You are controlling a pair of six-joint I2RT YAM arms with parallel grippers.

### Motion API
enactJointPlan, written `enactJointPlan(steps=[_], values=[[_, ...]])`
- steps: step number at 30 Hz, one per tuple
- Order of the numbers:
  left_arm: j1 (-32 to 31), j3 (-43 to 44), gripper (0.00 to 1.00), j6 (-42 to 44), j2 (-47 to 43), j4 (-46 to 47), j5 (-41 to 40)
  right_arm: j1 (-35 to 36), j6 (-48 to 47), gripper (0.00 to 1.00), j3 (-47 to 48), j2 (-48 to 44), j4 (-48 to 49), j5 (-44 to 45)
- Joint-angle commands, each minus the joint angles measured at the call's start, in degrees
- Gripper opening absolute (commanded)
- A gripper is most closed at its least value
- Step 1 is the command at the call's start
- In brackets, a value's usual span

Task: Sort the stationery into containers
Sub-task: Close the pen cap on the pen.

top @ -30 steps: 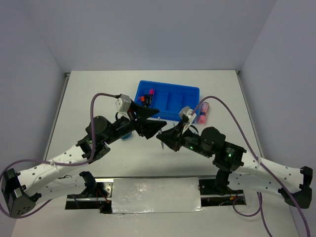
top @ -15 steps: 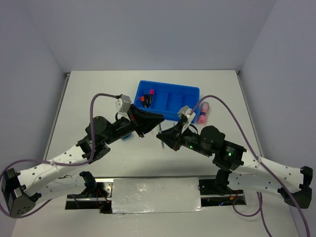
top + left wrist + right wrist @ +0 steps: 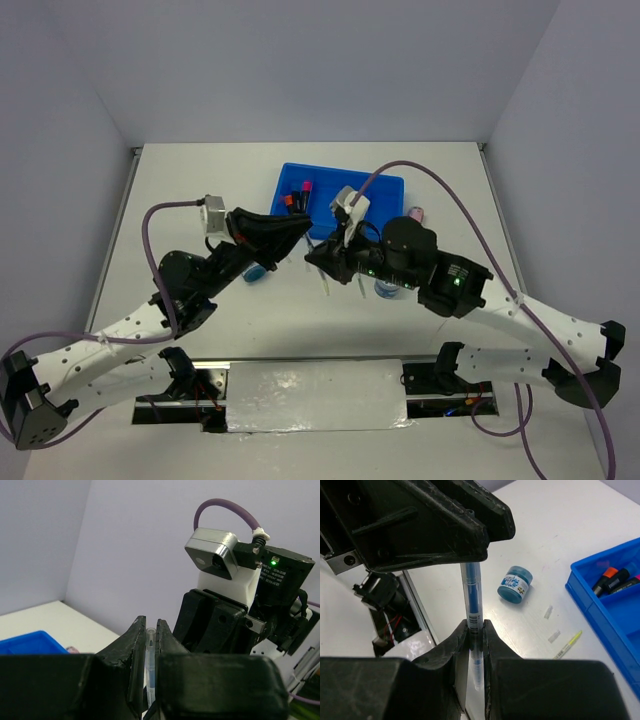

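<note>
A clear pen with blue ink hangs in the air between both grippers. My right gripper is shut on its lower part. My left gripper is shut on the other end of the pen. In the top view the left gripper and right gripper meet tip to tip just in front of the blue tray. Highlighters with orange and pink caps lie in the tray's left compartment. A blue-white roll and a thin pale pen lie on the table.
A pink tube lies right of the tray, partly behind the right arm. Another blue roll shows under the right arm. The first roll sits under the left arm. Purple cables arch over both arms.
My left gripper has shut on the pen that the right gripper holds. Both arms have shifted left and towards the tray.
</note>
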Motion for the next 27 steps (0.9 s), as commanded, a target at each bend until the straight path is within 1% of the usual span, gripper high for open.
enactJointPlan(steps=[1, 4, 8, 12, 15, 19, 20, 21, 22, 23, 24, 25, 26, 27], values=[[-2.97, -5.78, 0.0, -2.47, 1.45, -8.73, 8.74, -3.15, -2.01, 0.0, 12.52, 0.9, 16.98, 1.27], [-3.68, -8.58, 0.0, -3.08, 1.62, -8.11, 8.56, -3.77, -1.58, 0.0, 16.82, 2.31, 17.5, -0.48], [-4.99, -10.87, 0.0, -4.57, 2.5, -5.13, 9.0, -3.78, -1.66, 0.0, 21.58, 5.2, 17.24, -0.75], [-7.8, -12.63, 0.0, -5.45, 4.78, -2.58, 7.78, -3.95, -1.84, 0.0, 26.58, 7.93, 16.89, -1.88], [-8.6, -13.69, 0.0, -6.15, 5.75, -0.47, 7.69, -4.13, -2.28, 0.0, 28.97, 9.6, 16.1, -2.16], [-9.13, -12.47, 0.0, -4.84, 5.41, -3.0, 5.85, -4.65, -2.19, 0.0, 29.15, 10.13, 16.1, -1.98], [-9.13, -11.94, 0.0, -3.88, 4.45, -4.4, 4.54, -4.74, -2.1, 0.0, 28.45, 9.7, 16.01, -2.16], [-9.13, -10.98, 0.0, -3.35, 3.74, -9.03, 2.52, -4.74, -2.1, 0.0, 27.58, 9.43, 15.93, -2.51], [-9.04, -8.27, 0.0, -2.47, 3.04, -12.21, 0.24, -4.74, -2.02, 0.0, 24.96, 9.25, 13.92, -2.77], [-9.13, -6.41, 0.0, 0.15, 1.73, -15.55, -4.31, -4.74, -1.49, 0.0, 22.93, 8.64, 13.64, -2.51], [-9.04, -4.13, 0.0, 1.3, 1.28, -21.93, -5.49, -4.57, -1.14, 0.0, 20.56, 8.12, 13.9, -2.6], [-9.04, 0.33, 0.0, 2.71, 1.1, -24.87, -8.54, -4.74, 0.26, 0.0, 15.58, 7.67, 15.12, -2.95], [-9.04, 2.46, 0.0, 5.24, 1.27, -27.25, -11.53, -4.65, 1.14, 0.0, 13.0, 6.89, 15.39, -3.47], [-8.87, 4.66, 0.0, 6.4, 1.62, -30.4, -12.26, -4.65, 1.84, 0.0, 9.24, 6.62, 17.4, -4.26]])
